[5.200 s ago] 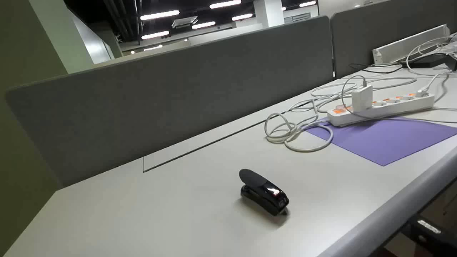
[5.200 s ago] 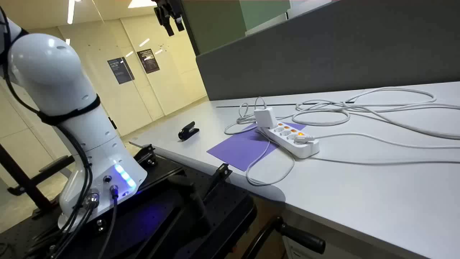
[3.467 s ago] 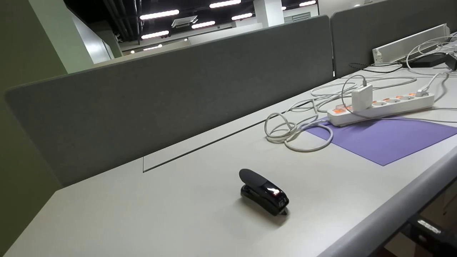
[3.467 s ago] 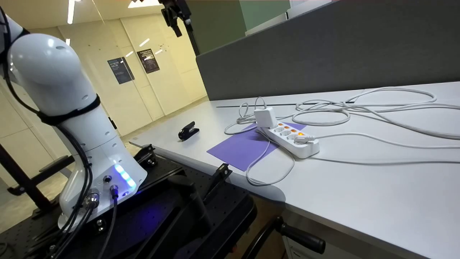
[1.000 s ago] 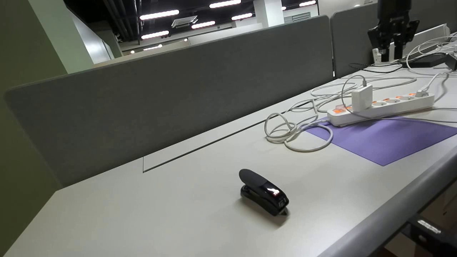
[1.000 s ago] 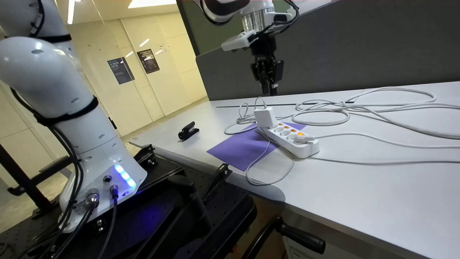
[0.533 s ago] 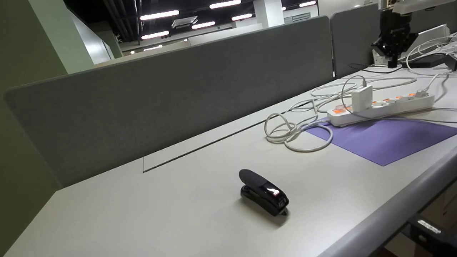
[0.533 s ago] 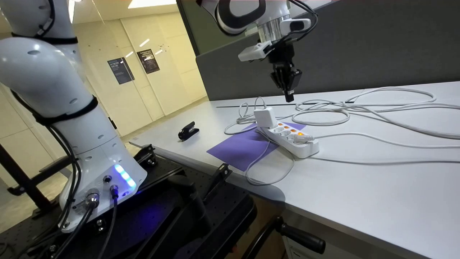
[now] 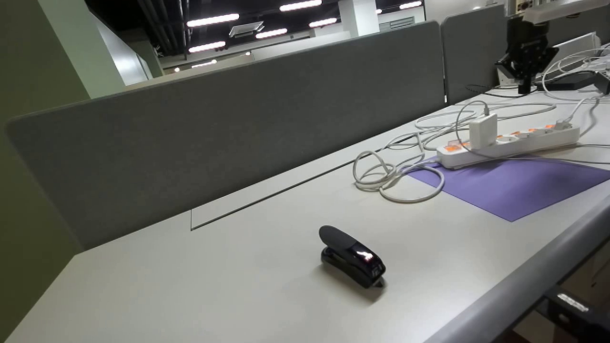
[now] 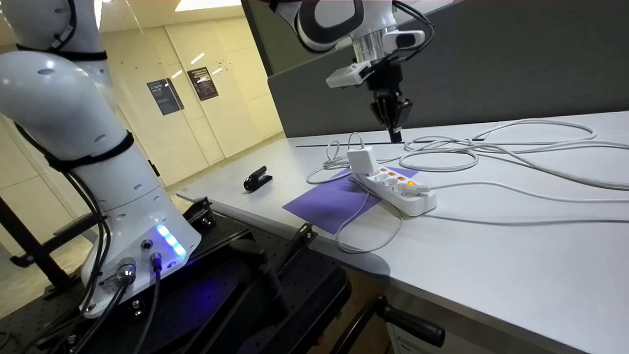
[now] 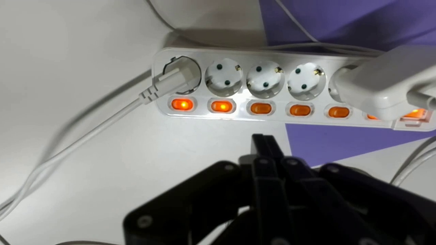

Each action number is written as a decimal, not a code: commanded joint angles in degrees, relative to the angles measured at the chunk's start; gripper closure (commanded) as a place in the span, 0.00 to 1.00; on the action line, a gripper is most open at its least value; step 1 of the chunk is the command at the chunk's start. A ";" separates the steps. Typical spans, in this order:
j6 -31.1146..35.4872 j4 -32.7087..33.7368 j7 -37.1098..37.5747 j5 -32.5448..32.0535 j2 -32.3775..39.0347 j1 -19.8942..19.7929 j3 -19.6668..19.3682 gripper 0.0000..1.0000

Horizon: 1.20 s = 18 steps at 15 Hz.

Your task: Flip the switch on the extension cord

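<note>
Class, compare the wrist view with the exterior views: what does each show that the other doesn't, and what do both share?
Only the wrist view: distinct pin holes inside three free sockets.
Only the exterior views: a black stapler and grey partition, in both exterior views; the robot's base, in an exterior view.
Shared: the white power strip, its white adapter, the purple sheet and the end effector.
</note>
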 commanded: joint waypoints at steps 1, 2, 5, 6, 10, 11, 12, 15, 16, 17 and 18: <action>0.89 0.69 4.00 -1.57 2.45 -0.02 0.00 1.00; 1.28 0.80 4.80 -1.83 3.28 0.11 -0.21 1.00; 2.38 1.65 6.45 -1.85 5.89 -0.07 -0.43 1.00; 2.88 1.89 6.96 -1.76 6.65 -0.16 -0.45 1.00; 5.52 2.62 8.94 -1.78 9.23 -0.23 -0.83 1.00; 5.96 2.93 9.30 -1.79 9.79 -0.27 -0.94 1.00; 6.37 3.29 9.73 -1.79 10.36 -0.34 -1.12 1.00; 6.44 4.65 10.44 -1.43 11.70 -1.01 -1.33 1.00; 6.45 5.19 10.54 -1.33 12.12 -1.28 -1.29 1.00; 6.43 5.61 10.47 -1.27 12.46 -1.54 -1.20 1.00; 6.35 5.93 10.34 -1.22 12.77 -1.76 -1.04 1.00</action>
